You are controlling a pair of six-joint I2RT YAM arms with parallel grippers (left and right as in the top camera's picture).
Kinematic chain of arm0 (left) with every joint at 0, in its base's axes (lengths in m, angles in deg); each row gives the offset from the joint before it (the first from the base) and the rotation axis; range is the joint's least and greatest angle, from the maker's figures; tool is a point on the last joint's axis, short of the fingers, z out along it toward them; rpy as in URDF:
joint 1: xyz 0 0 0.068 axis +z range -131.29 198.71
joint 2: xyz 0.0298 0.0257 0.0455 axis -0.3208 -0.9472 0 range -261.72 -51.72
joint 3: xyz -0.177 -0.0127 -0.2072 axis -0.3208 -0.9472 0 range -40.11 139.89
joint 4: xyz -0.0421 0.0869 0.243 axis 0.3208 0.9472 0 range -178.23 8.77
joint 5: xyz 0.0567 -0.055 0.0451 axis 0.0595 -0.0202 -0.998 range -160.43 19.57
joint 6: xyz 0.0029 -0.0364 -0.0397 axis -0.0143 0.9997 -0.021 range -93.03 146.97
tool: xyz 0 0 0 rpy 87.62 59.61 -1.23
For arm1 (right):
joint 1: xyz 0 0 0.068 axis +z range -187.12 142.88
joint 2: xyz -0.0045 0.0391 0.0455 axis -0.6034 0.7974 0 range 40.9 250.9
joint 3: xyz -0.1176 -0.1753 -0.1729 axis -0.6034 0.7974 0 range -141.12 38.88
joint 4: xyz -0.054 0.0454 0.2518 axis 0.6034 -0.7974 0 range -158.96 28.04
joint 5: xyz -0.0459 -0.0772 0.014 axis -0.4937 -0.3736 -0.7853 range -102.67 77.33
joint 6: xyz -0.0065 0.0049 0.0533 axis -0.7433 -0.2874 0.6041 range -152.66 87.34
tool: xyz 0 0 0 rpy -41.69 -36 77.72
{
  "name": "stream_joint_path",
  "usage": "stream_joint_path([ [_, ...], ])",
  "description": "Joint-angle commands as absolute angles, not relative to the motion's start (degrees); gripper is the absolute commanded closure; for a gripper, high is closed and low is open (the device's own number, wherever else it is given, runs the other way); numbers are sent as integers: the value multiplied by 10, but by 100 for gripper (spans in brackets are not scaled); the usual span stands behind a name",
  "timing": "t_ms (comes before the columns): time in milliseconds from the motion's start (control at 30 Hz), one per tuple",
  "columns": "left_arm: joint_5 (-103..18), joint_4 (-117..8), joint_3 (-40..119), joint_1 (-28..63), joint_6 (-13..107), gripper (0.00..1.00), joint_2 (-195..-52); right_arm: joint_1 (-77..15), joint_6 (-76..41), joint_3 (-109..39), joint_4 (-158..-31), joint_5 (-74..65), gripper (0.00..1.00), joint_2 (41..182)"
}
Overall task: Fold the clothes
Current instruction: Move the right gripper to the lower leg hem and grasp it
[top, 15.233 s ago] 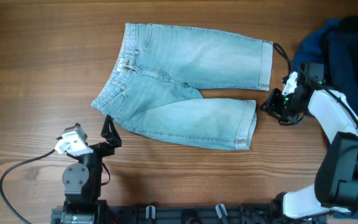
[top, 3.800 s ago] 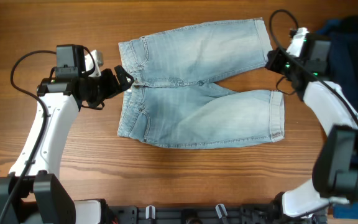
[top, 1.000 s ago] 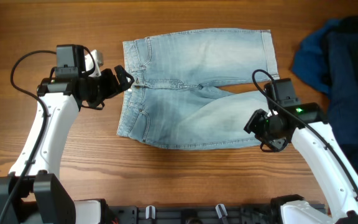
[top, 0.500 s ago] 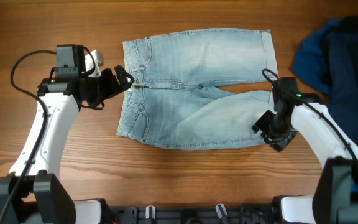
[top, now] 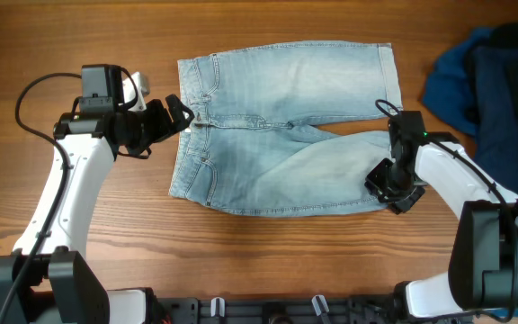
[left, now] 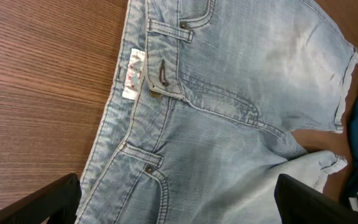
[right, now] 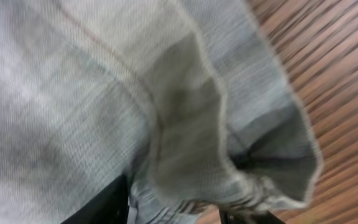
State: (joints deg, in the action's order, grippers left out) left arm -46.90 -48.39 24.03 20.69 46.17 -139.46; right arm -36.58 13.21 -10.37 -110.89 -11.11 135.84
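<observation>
Mid-table, the light blue denim shorts (top: pixel 277 117) are laid flat and front up, with the waistband (left: pixel 124 93) to the left and both legs running right. The far leg is spread straight; the near leg runs roughly parallel to it. The near leg's cuffed hem (right: pixel 185 124) is bunched up between the fingers (right: pixel 104 202) of the right gripper (top: pixel 385 183); whether it is pinched tight cannot be told. The left gripper (top: pixel 180 113) is held released, jaws spread wide, just beside the waistband's left edge. The table (top: pixel 268 261) is brown wood with the grain running left to right. Dark navy garments (top: pixel 488 81) are heaped at the far right edge, apart from the shorts. A black cable (top: pixel 25 99) is looped beside the left arm.
</observation>
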Motion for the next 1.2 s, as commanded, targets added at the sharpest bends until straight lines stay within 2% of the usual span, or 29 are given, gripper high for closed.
stream_joint_path([
  [0,-462,-484,245,207,459,0,-1392,-368,108,-102,-1125,-77,54,1365],
  [67,-462,-489,245,207,459,0,-1392,-368,108,-101,-1137,-79,57,1365],
  [100,-462,-487,245,207,459,0,-1392,-368,108,-101,-1138,-79,64,1365],
  [133,-468,-489,245,207,459,0,-1392,-368,108,-101,-1138,-79,77,1365],
  [167,-480,-495,245,208,459,0,-1392,-368,108,-101,-1137,-79,83,1365],
  [300,-489,-425,245,208,471,0,-1392,-368,108,-101,-1136,-79,92,1365],
  [367,-507,-396,245,208,499,0,-1392,-368,108,-101,-1136,-80,89,1365],
  [433,-534,-349,245,208,528,0,-1392,-368,108,-101,-1130,-80,79,1365],
  [600,-597,-239,242,208,554,0,-1392,-368,108,-101,-1124,-79,79,1365],
  [667,-596,-239,225,208,554,0,-1392,-368,108,-101,-1123,-79,79,1365],
  [733,-596,-259,190,208,564,2,-1392,-368,110,-101,-1121,-79,84,1365],
  [800,-596,-291,154,208,590,14,-1392,-368,110,-101,-1121,-79,85,1365],
  [900,-596,-367,107,208,622,42,-1392,-368,109,-101,-1122,-79,85,1365],
  [967,-593,-395,90,208,631,53,-1392,-368,110,-101,-1121,-79,85,1365],
  [1000,-593,-397,86,208,638,54,-1392,-368,110,-101,-1121,-79,85,1365],
  [1067,-585,-399,81,207,639,42,-1392,-368,110,-101,-1121,-79,84,1365],
  [1167,-580,-417,72,196,639,36,-1392,-368,109,-101,-1118,-79,84,1365],
])
